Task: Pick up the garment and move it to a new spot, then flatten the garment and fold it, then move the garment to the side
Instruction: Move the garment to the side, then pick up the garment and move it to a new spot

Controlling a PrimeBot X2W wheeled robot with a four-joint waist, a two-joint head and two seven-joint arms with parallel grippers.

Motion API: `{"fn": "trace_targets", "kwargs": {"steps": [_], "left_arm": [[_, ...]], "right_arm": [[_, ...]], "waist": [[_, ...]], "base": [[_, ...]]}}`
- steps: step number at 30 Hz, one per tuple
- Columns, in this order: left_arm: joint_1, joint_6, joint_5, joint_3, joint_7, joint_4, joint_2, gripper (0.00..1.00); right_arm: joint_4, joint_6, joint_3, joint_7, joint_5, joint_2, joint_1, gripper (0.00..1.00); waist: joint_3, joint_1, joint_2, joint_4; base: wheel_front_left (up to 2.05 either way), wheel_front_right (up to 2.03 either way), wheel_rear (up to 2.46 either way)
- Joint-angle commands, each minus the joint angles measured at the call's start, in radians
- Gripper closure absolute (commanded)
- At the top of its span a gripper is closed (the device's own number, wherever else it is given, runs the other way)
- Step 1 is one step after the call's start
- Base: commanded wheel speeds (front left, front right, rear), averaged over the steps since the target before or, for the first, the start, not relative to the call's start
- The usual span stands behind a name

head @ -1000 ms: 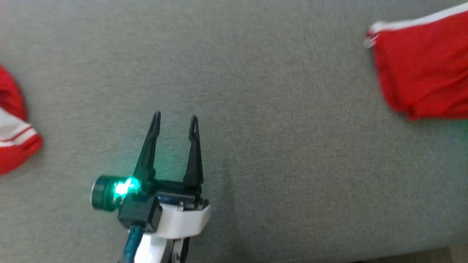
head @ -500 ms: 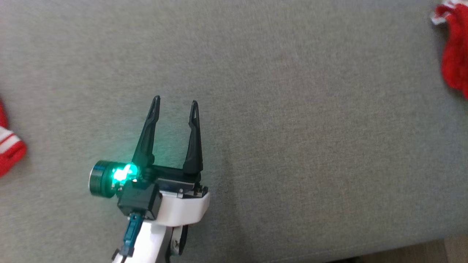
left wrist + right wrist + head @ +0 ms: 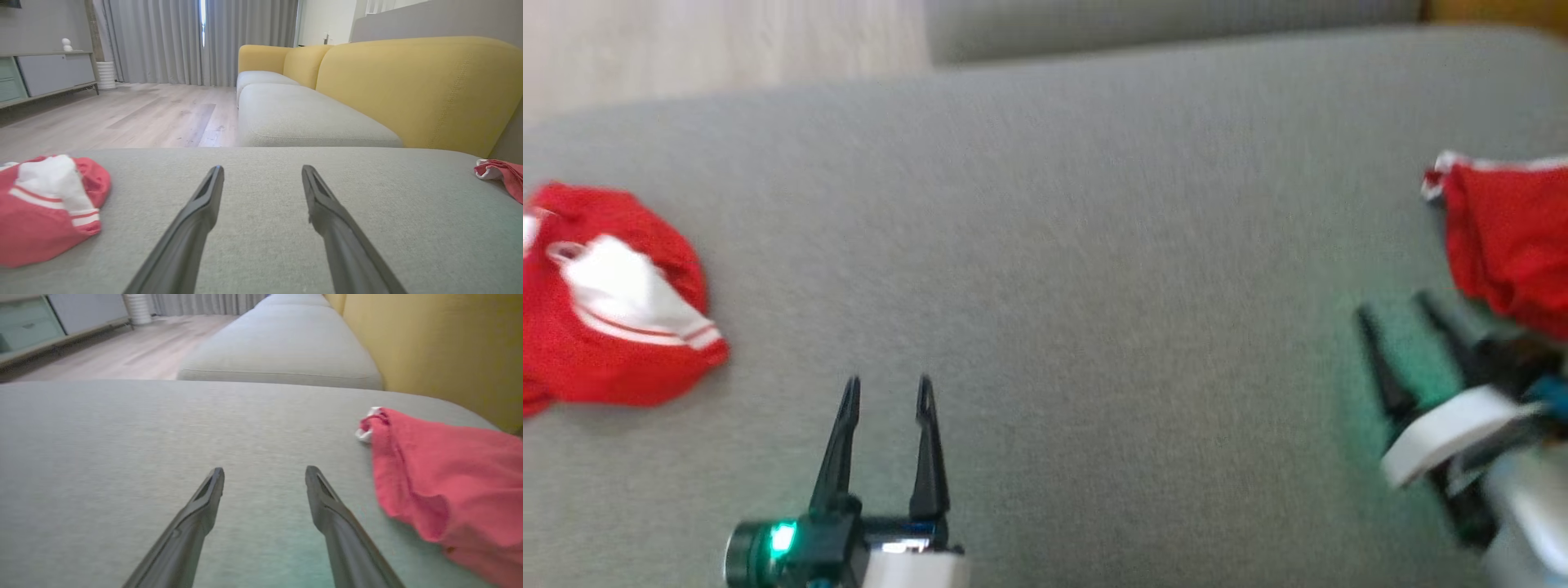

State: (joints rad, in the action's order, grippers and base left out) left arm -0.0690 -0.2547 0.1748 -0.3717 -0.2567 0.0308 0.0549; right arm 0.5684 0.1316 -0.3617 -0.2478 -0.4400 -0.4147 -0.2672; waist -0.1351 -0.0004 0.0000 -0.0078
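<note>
Both pincers stand open and hold nothing. The left pincer hovers low over the grey sofa seat. The right pincer is just beside the red garment, which lies at the right side of the seat. One crumpled red-and-white garment lies at the left side, well apart from both.

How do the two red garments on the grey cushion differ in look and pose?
The left garment lies bunched in a rounded heap; the right garment lies flatter, in folded layers. The left garment shows a broad white patch with red stripes; the right garment shows just a thin white edge. Both are red and rest on the grey cushion.
</note>
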Motion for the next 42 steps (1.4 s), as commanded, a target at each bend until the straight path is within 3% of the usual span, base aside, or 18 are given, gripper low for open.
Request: {"fn": "trace_targets", "kwargs": {"steps": [1,6,12,18,27,42], "left_arm": [[0.01,0.002,-0.008,0.037,-0.005,-0.024,-0.005,0.0],[-0.029,0.032,-0.012,0.063,-0.005,-0.02,-0.005,0.0],[-0.1,0.033,0.0,0.112,-0.005,-0.039,-0.005,0.0],[-0.179,0.067,-0.02,0.151,-0.005,-0.063,-0.005,0.0],[-0.238,0.102,-0.055,0.191,-0.005,-0.054,-0.004,0.0],[-0.232,0.109,-0.056,0.202,-0.005,-0.032,-0.005,0.0]], "right_arm": [[-0.033,-0.001,-0.009,-0.013,-0.005,-0.007,0.006,0.0],[-0.171,-0.001,0.06,-0.014,0.074,0.095,0.117,0.0],[-0.352,-0.001,0.143,-0.014,0.207,0.195,0.295,0.0],[-0.418,-0.001,0.198,-0.014,0.237,0.273,0.448,0.0],[-0.432,-0.001,0.22,-0.014,0.254,0.297,0.496,0.0],[-0.432,-0.001,0.204,-0.014,0.254,0.284,0.5,0.0]], "waist": [[0.113,0.0004,0.0,0.054],[0.171,0.0004,0.0,0.068],[0.223,0.0004,0.0,0.068],[0.278,0.0004,0.0,0.066],[0.296,0.0004,0.0,0.059],[0.293,0.0004,0.0,0.07]], "base": [[0.0,0.0,0.0],[0.0,0.0,0.0],[0.0,0.0,0.0],[0.0,0.0,0.0],[0.0,0.0,0.0],[0.0,0.0,0.0]]}}
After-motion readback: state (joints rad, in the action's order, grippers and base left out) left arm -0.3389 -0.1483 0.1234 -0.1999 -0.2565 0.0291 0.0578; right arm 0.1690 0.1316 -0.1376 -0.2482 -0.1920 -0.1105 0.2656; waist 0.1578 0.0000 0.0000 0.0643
